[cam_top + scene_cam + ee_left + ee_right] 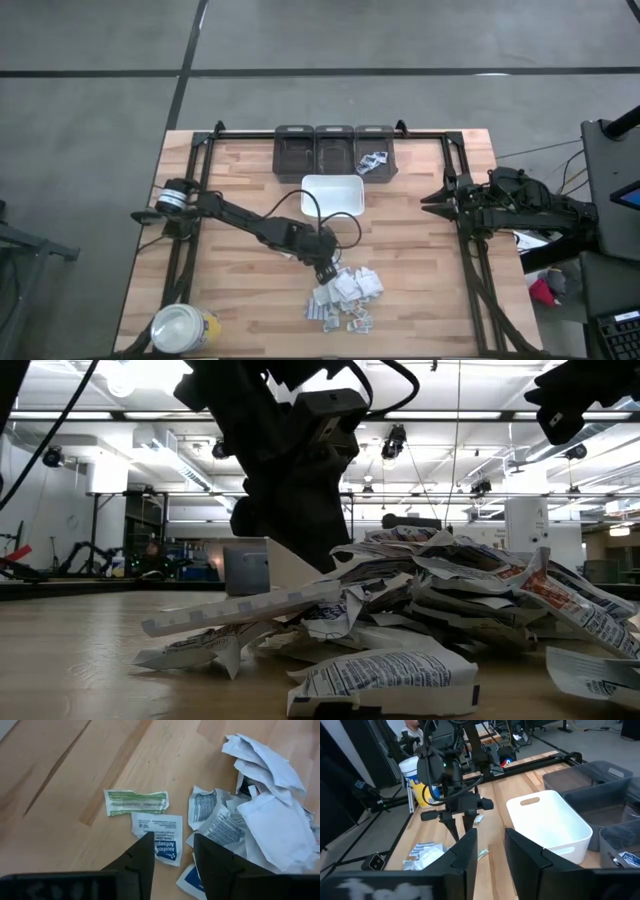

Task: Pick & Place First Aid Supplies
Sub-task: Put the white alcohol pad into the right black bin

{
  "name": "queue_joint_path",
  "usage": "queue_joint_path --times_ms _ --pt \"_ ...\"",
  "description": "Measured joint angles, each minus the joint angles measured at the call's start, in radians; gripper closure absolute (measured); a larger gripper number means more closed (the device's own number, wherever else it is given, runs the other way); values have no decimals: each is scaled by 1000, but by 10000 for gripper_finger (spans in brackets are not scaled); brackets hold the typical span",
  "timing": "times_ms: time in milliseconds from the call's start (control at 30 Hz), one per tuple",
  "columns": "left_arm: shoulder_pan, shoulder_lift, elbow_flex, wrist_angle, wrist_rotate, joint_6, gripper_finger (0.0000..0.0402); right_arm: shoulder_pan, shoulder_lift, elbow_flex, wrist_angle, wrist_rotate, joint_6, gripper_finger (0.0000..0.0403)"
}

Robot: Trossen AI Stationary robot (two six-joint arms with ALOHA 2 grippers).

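Wooden table (420,250) bears scattered packets (345,295).

The left gripper (172,855) is hanging over a wooden tabletop (65,775), its two dark fingers (140,862) standing apart with a gap between them. A white packet with blue print (157,837) is lying just under the fingertips, partly showing in the gap. Beside it, a green-striped packet (136,802) is lying flat on the wood. A heap of crumpled white packets (265,810) is sitting near the other finger.
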Motion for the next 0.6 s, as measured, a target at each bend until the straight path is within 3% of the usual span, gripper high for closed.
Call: queue_joint_path --times_ms 333,600 --pt "6 108 63 -62 2 -42 273 0 1 0 0 0 7 310" --pt "10 123 71 -97 2 -73 276 0 1 0 0 0 11 316"
